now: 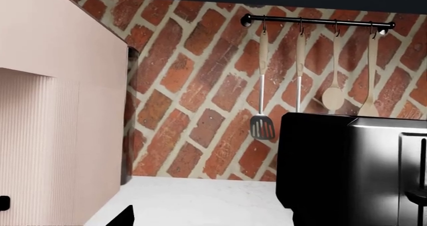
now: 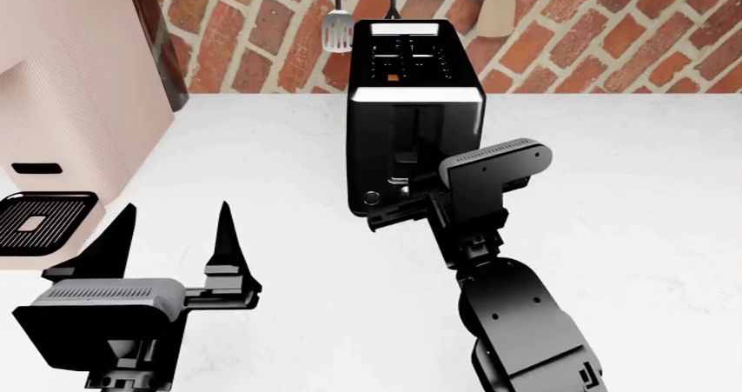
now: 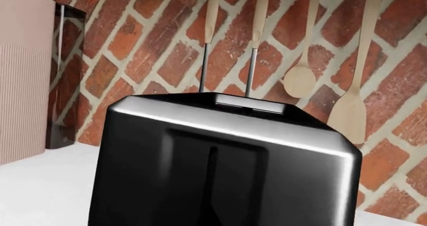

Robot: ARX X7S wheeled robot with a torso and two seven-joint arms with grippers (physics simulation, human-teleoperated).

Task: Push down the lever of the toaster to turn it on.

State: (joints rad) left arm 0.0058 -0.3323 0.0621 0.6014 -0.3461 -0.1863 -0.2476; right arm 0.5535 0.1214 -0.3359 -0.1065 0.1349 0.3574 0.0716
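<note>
The tall glossy black toaster [image 2: 412, 88] with a silver trim band stands on the white counter near the brick wall. Its narrow vertical slot track [image 2: 400, 140] runs down the front face. A small lighter spot at the slot's bottom [image 2: 399, 182] may be the lever; I cannot tell for sure. A round knob [image 2: 371, 198] sits low on the left. My right gripper [image 2: 400, 208] is against the toaster's lower front, its fingers dark against the black face. The right wrist view shows the toaster's front [image 3: 220, 166] and slot [image 3: 212, 186] up close, with the dark fingertips just showing at the bottom centre. My left gripper [image 2: 174, 235] is open and empty, left of the toaster.
A pale pink coffee machine [image 2: 69, 88] with a drip tray [image 2: 41, 218] stands at the left. It also shows in the left wrist view [image 1: 60, 110], with the toaster's side [image 1: 347, 166] at the right. Utensils hang from a black rail [image 1: 313, 21] on the wall.
</note>
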